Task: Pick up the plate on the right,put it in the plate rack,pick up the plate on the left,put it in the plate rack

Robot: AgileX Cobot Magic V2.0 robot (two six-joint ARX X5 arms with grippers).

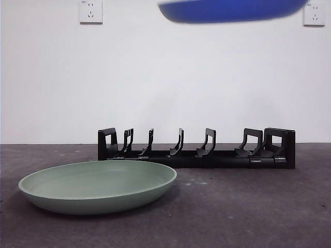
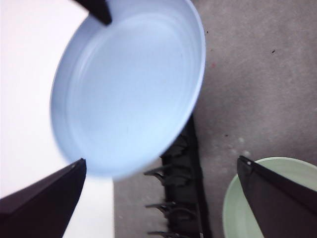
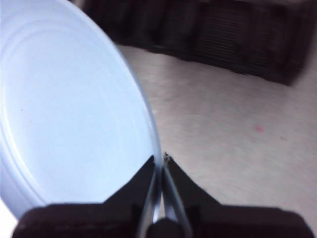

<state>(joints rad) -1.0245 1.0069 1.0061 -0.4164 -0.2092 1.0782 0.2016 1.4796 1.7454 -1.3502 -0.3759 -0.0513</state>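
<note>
High above the table, at the top edge of the front view, hangs a blue plate (image 1: 232, 10). My right gripper (image 3: 159, 161) is shut on its rim (image 3: 64, 109). The left wrist view looks down on the same blue plate (image 2: 129, 89), with the right gripper's black tip (image 2: 99, 10) on its far rim. Below it lies the black plate rack (image 1: 207, 155) (image 2: 183, 198), holding nothing. A green plate (image 1: 98, 186) (image 2: 233, 213) rests flat on the table, in front of the rack's left end. My left gripper (image 2: 161, 162) hovers open, holding nothing.
A white wall with two sockets (image 1: 90, 11) (image 1: 314, 14) stands close behind the rack. The table (image 1: 248, 206) is dark grey. A dark blurred shape (image 3: 223, 39) crosses the far side of the right wrist view.
</note>
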